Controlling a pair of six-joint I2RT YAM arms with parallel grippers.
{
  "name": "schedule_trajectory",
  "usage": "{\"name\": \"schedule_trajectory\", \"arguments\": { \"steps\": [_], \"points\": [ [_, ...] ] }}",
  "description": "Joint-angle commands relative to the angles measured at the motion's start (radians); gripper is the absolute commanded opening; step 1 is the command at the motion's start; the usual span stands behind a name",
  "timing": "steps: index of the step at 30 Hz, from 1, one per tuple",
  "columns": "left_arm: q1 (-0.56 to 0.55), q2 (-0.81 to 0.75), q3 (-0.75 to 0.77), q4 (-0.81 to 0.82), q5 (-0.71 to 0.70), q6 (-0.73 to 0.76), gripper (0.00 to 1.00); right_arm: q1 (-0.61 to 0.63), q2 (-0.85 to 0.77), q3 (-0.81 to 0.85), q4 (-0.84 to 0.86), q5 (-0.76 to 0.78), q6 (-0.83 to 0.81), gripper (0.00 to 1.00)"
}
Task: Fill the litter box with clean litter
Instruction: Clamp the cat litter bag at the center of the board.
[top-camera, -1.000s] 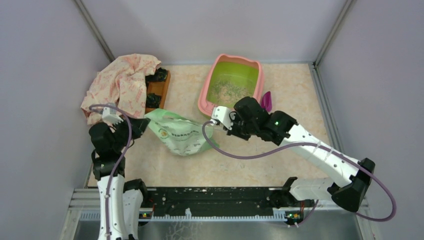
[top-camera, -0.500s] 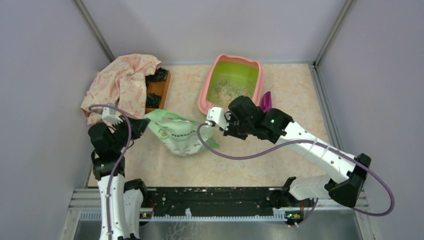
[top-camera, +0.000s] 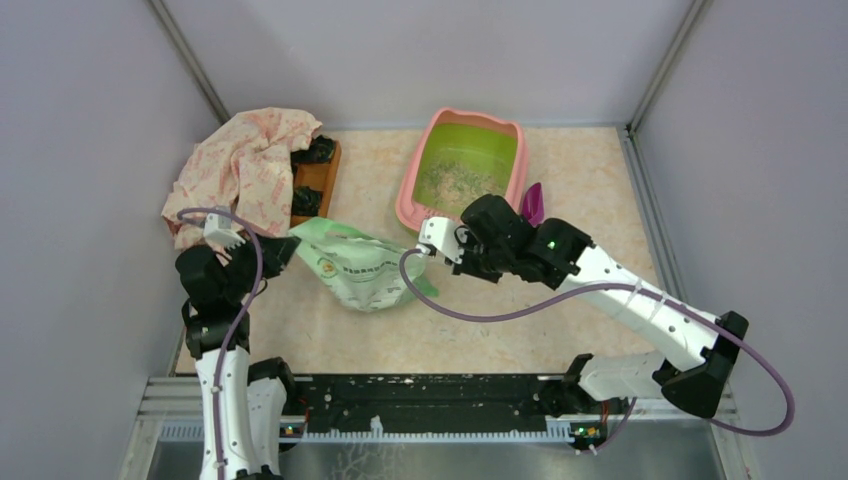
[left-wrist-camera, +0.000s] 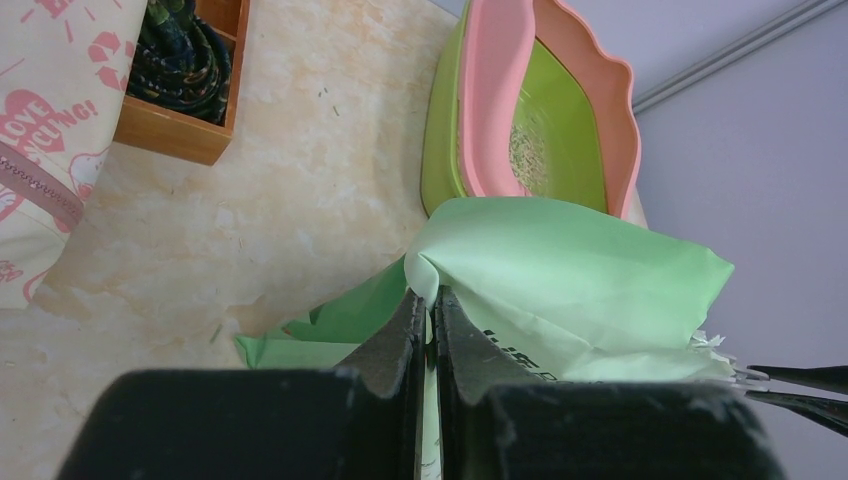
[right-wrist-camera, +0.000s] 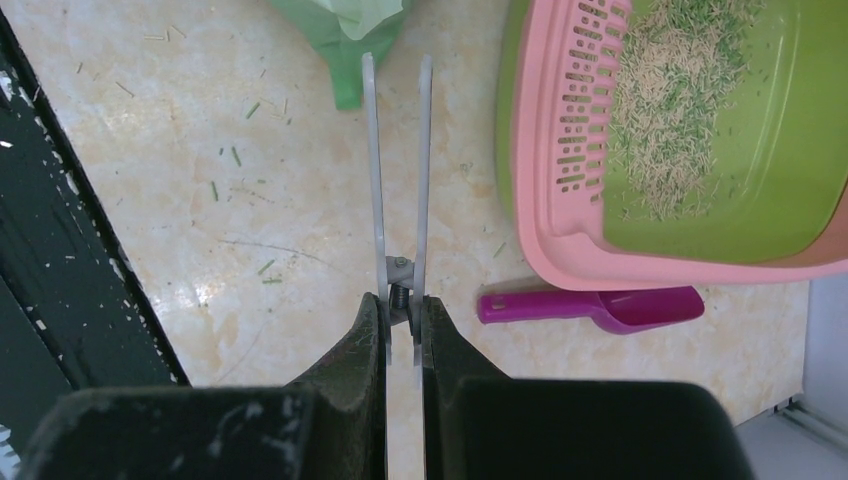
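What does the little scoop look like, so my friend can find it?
Look at the back of the table for the pink-rimmed litter box. Just beside its right side lies the scoop. It is the only magenta thing, small, with a straight handle.

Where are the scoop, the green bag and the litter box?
scoop (right-wrist-camera: 650, 305), right wrist view, its bowl.
green bag (top-camera: 355, 265), top view, printed front.
litter box (right-wrist-camera: 550, 140), right wrist view, slotted pink ledge.

The litter box (top-camera: 408, 190) is pink-rimmed, lime-green inside; bag (top-camera: 360, 268) light green; scoop (top-camera: 533, 203) magenta.
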Motion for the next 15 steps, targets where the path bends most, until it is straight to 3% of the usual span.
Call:
{"name": "schedule_trajectory", "arguments": {
  "steps": [1,15],
  "points": [
    [0.011,-0.001,-0.017,0.012,0.017,0.001,0.10,0.013,-0.003,0.047,0.015,0.003,0.006,0.00],
    [0.014,-0.006,-0.032,0.027,0.035,-0.008,0.09,0.021,0.059,0.105,0.026,-0.003,0.001,0.00]
  ]
}}
